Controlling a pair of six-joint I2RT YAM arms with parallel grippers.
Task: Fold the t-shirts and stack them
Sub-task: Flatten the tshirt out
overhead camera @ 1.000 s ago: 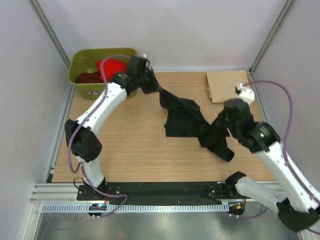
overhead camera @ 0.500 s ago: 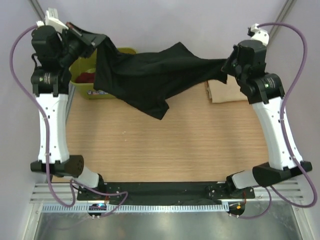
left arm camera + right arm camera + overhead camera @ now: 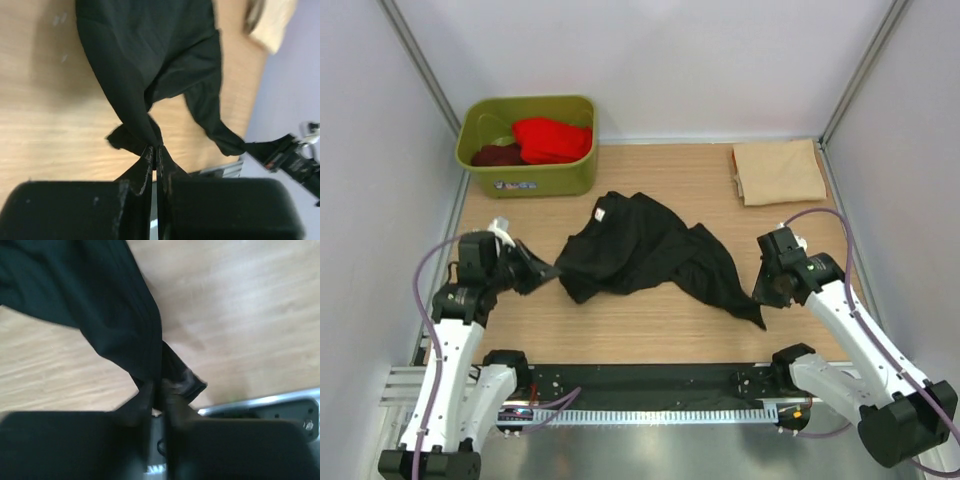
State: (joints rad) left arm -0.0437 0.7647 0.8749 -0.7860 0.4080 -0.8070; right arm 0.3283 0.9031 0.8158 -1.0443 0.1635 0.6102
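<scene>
Half a second ago the black t-shirt (image 3: 640, 255) hung stretched in the air between two raised arms. Now both arms are down low near the front edge and the shirt lies on the table (image 3: 620, 330).

It sits in a rumpled heap across the middle of the wood, not spread flat. Its collar is turned towards the far side, with the small white neck label (image 3: 602, 212) showing. Folds run through the body, and one long tail trails off towards the right front.

The left gripper (image 3: 548, 272) has its jaws pressed together on the shirt's left edge. From the left wrist camera the cloth gathers into a tight point right where the jaws meet. The right gripper (image 3: 763, 296) is at the trailing right end. From its wrist camera the jaws stand almost closed, with a bunched strip of the black cloth pinched between them and a small tuft poking out beside them.

Further out, the beige t-shirt (image 3: 780, 172) lies folded flat in the far right corner, well apart from the black one. In the far left corner stands the olive-green tub (image 3: 535, 182). The red t-shirt (image 3: 553, 140) is piled inside it, and the maroon t-shirt (image 3: 497, 155) is tucked in beside that on the left.
</scene>
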